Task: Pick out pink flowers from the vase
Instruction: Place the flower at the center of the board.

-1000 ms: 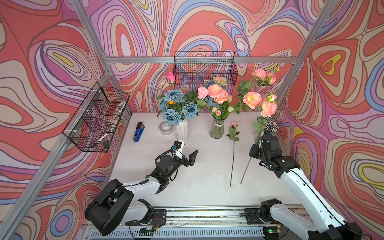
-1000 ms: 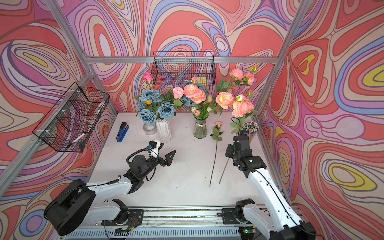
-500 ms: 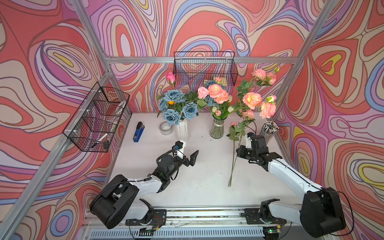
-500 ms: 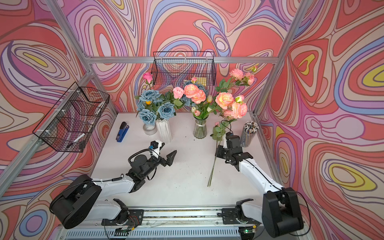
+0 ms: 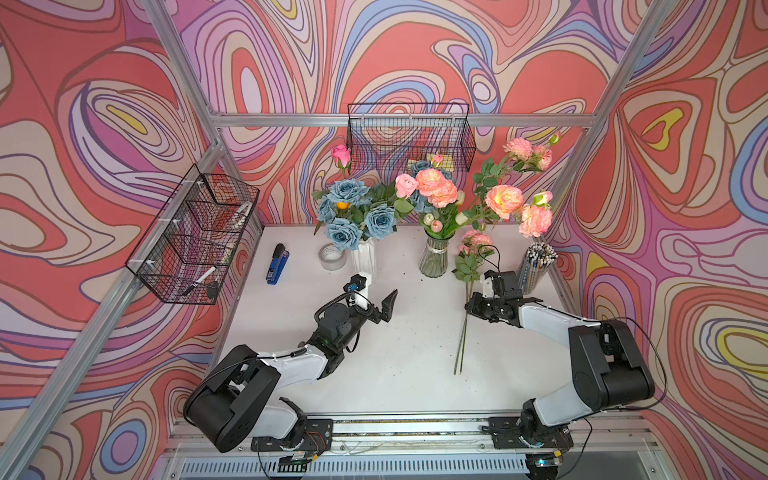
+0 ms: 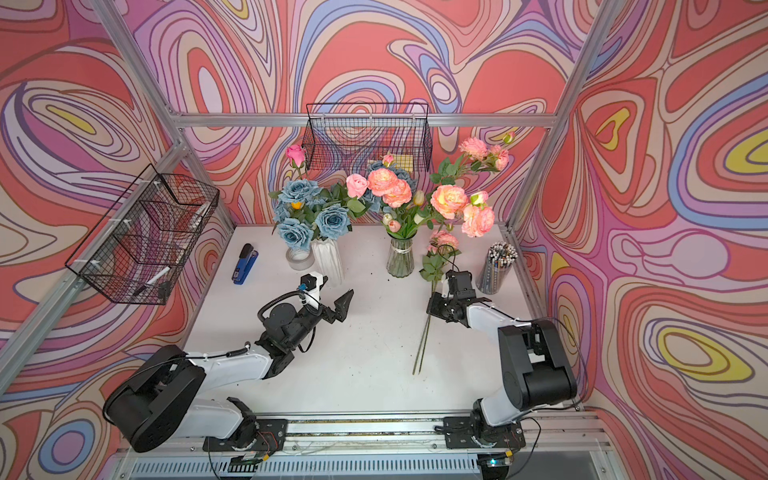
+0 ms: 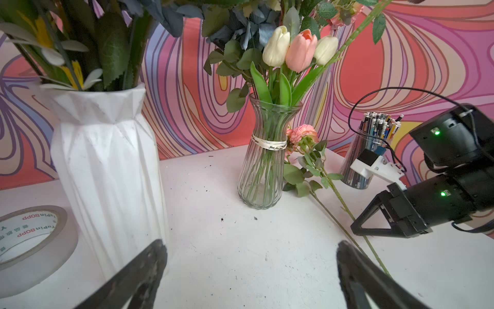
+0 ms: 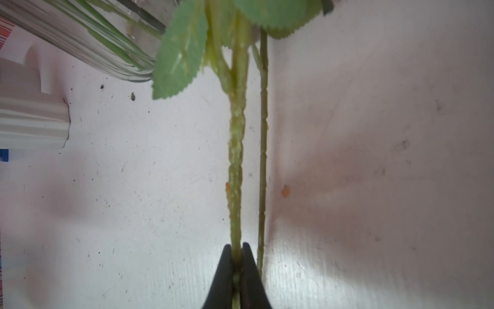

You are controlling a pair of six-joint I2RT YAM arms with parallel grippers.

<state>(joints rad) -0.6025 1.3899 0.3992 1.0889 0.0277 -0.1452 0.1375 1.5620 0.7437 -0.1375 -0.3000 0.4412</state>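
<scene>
Pink flowers (image 5: 475, 240), stems under right claw (image 5: 471, 306)

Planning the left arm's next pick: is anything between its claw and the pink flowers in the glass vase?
Nothing visible. Bare table lies between the open left claw and the glass vase. The white vase stands left of it, the pulled-out pink flowers right of it.
</scene>
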